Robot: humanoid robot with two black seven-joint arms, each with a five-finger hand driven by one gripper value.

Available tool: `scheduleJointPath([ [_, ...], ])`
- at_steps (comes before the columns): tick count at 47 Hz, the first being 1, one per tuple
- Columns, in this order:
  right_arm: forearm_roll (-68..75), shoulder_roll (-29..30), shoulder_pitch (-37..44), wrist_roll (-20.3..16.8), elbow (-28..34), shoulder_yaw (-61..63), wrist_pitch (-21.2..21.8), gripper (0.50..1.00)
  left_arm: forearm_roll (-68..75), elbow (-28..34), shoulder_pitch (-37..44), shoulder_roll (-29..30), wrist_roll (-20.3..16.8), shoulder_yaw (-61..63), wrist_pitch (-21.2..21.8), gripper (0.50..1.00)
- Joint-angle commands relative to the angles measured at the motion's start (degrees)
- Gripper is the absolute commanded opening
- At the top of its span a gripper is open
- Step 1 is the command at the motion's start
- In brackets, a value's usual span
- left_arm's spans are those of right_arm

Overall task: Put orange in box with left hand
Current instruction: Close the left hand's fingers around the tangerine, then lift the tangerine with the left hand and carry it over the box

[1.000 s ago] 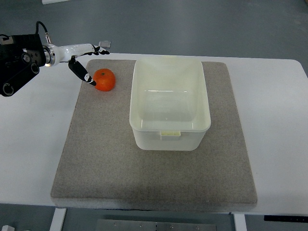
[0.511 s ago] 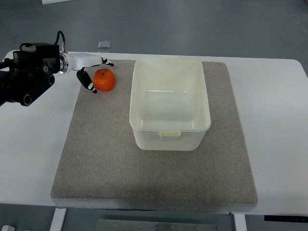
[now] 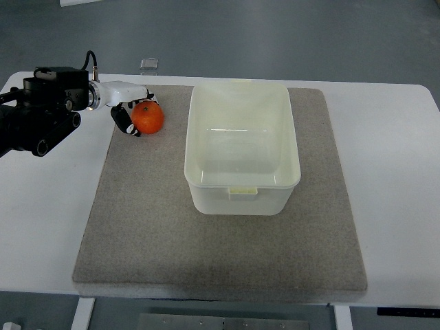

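Note:
The orange (image 3: 149,119) lies on the grey mat (image 3: 206,254) near its far left corner, left of the box. My left hand (image 3: 141,114) reaches in from the left with its white fingers (image 3: 135,90) curled over the orange's far side and the dark thumb (image 3: 124,121) against its left side, so the hand is shut on the orange. The fruit still rests on the mat. The cream plastic box (image 3: 240,199) stands open and empty in the middle of the mat. My right hand is out of view.
The mat lies on a white table (image 3: 399,172). A small clear object (image 3: 148,65) sits at the table's far edge behind the hand. My black left forearm (image 3: 38,117) lies over the table's left end.
The left hand has moved in on the orange and its fingers and thumb have closed from a wide spread onto the fruit. The orange has barely shifted.

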Motion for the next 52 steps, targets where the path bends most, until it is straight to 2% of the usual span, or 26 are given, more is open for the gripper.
scheduleJointPath([
  [1,0.00,0.00,0.00,0.00,0.00,0.00,0.00,0.932,0.02,-0.21,-0.45,0.37,0.01,-0.09,-0.01,0.500],
  [9,0.00,0.00,0.00,0.00,0.00,0.00,0.00,0.932,-0.60,-2.23,-2.82,2.91,0.01,-0.71,-0.62,0.500],
  [15,0.00,0.00,0.00,0.00,0.00,0.00,0.00,0.932,-1.04,-7.06,-5.99,8.09,-0.08,-1.06,-1.32,0.500],
  [23,0.00,0.00,0.00,0.00,0.00,0.00,0.00,0.932,-3.14,-13.74,-10.03,10.65,-0.17,-0.89,-2.03,0.500],
  [32,0.00,0.00,0.00,0.00,0.00,0.00,0.09,0.932,-5.61,-22.08,-13.99,10.74,-0.17,-0.88,-5.63,0.500],
  [43,0.00,0.00,0.00,0.00,0.00,0.00,0.00,0.932,-6.40,-34.13,-16.27,10.21,-0.08,-0.80,-7.30,0.500],
  [52,0.00,0.00,0.00,0.00,0.00,0.00,0.09,0.932,-5.43,-37.83,-16.01,7.58,0.09,-0.01,-7.65,0.500],
])
